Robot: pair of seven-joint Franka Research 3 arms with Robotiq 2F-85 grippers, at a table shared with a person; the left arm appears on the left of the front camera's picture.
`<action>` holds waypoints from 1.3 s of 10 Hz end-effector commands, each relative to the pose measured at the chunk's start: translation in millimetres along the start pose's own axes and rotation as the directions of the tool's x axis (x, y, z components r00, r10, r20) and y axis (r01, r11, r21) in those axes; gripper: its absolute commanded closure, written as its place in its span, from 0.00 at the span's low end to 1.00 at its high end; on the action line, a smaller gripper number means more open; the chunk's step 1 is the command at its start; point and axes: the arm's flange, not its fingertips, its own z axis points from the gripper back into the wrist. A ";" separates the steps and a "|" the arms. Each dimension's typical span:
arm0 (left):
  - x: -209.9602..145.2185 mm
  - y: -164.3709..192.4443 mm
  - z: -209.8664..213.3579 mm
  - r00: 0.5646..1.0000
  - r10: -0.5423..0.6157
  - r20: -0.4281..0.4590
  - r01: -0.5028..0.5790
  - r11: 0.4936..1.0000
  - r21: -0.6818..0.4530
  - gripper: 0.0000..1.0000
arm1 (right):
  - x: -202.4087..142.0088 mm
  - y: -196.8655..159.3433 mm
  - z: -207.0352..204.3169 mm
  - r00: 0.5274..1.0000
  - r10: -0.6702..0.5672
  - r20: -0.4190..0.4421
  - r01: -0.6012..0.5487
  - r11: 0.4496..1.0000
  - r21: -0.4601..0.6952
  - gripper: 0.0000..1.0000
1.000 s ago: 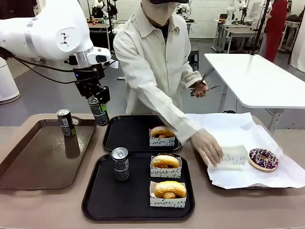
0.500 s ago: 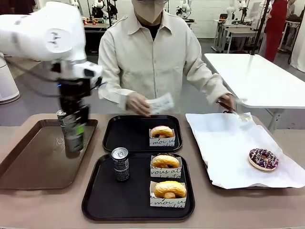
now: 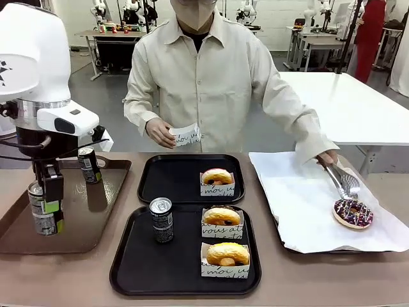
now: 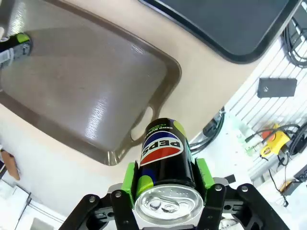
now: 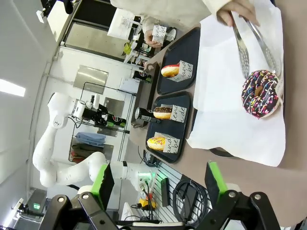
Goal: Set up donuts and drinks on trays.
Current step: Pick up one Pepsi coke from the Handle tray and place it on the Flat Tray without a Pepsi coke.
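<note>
Counter is crowded: our left hand (image 3: 46,214) is clamped on a can (image 4: 165,165) over the brown tray (image 3: 96,217), away from the black trays (image 3: 185,268). Risk we see: slip or tip at placement. Right hand (image 5: 158,184) apart, empty.

At the left of your front view a brown tray (image 3: 96,217) with handles lies on the tan table (image 3: 319,275). At the right, white paper (image 3: 307,198) is spread over the tabletop, and metal tongs (image 3: 339,179) reach down over it. In the upper right, behind, stands a white table (image 3: 345,102).
</note>
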 end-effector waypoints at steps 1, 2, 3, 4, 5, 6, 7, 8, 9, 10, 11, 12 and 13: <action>6.7 12.3 2.9 0.999 0.024 0.049 -0.024 1.000 0.016 0.41 | 2.6 0.6 -0.1 1.000 0.021 0.023 -0.022 1.000 0.023 0.00; 9.6 13.9 5.3 0.997 0.037 0.074 -0.038 0.999 0.021 0.41 | 2.6 0.6 -0.1 1.000 0.021 0.023 -0.022 1.000 0.023 0.00; 21.2 17.8 10.2 0.979 0.099 0.180 -0.114 0.991 0.071 0.41 | 2.6 0.6 -0.1 1.000 0.021 0.023 -0.022 1.000 0.023 0.00; 36.0 28.3 20.2 0.963 0.123 0.241 -0.139 0.989 0.050 0.41 | 2.6 0.6 -0.1 1.000 0.021 0.023 -0.022 1.000 0.023 0.00; 50.5 37.9 28.5 0.951 0.142 0.273 -0.153 0.988 0.016 0.41 | 2.6 0.6 -0.1 1.000 0.021 0.023 -0.022 1.000 0.023 0.00; 62.4 42.5 31.7 0.940 0.156 0.302 -0.166 0.986 0.007 0.41 | 2.6 0.6 -0.1 1.000 0.021 0.023 -0.022 1.000 0.023 0.00; 77.4 49.1 35.4 0.931 0.170 0.324 -0.181 0.984 0.003 0.41 | 2.6 0.6 -0.1 1.000 0.021 0.023 -0.022 1.000 0.023 0.00; 84.7 52.8 34.5 0.924 0.197 0.328 -0.209 0.978 0.002 0.41 | 2.6 0.6 -0.1 1.000 0.021 0.023 -0.022 1.000 0.023 0.00; 85.5 52.7 33.5 0.919 0.221 0.326 -0.228 0.973 -0.017 0.41 | 2.6 0.6 -0.1 1.000 0.021 0.023 -0.022 1.000 0.023 0.00; 78.0 47.0 35.9 0.905 0.278 0.322 -0.277 0.960 -0.049 0.41 | 2.6 0.6 -0.1 1.000 0.021 0.023 -0.022 1.000 0.023 0.00; 84.0 54.6 30.3 0.930 0.184 0.318 -0.194 0.981 -0.001 0.41 | 2.6 0.6 -0.1 1.000 0.021 0.023 -0.022 1.000 0.023 0.00; 85.9 54.5 28.9 0.924 0.215 0.316 -0.221 0.975 -0.018 0.41 | 2.6 0.6 -0.1 1.000 0.021 0.023 -0.022 1.000 0.023 0.00; 95.8 66.1 30.7 0.920 0.230 0.316 -0.221 0.973 -0.063 0.41 | 2.6 0.6 -0.1 1.000 0.021 0.023 -0.022 1.000 0.023 0.00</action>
